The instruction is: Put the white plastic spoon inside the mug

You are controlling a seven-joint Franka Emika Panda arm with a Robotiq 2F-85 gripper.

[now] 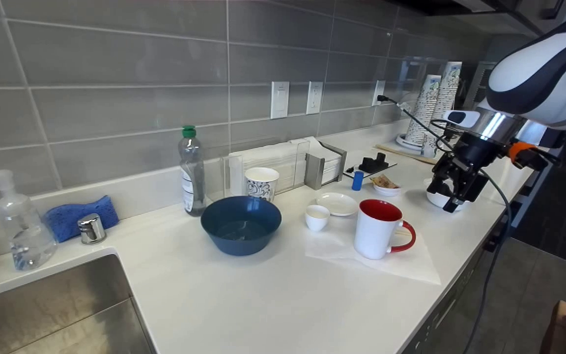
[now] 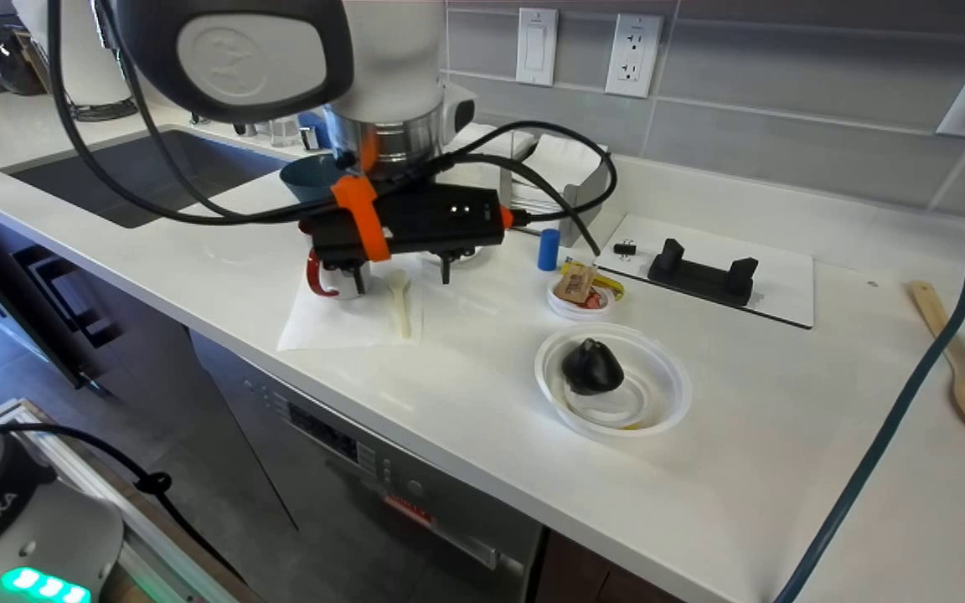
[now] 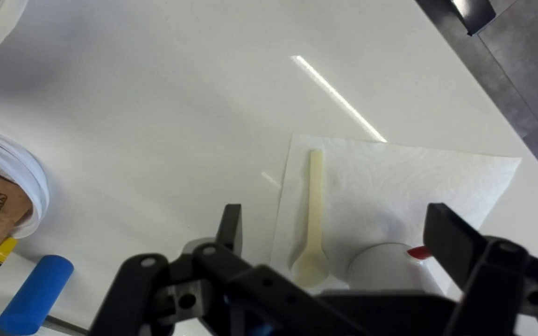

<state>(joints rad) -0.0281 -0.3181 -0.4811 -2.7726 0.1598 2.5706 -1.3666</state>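
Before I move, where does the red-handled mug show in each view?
In an exterior view: mug right of centre, unobstructed.
In an exterior view: mug left of centre, partly behind the hand.
Wrist view: mug at bottom, right of centre, partly hidden.
Shared landmark: white napkin underneath it.

The counter [image 3: 157, 116] shines here, 2 streaks of glare [image 3: 339, 98] on it. A soft shadow [image 3: 300, 242] edges the spoon [image 3: 315, 200]; the floor [image 1: 533, 280] looks dim.
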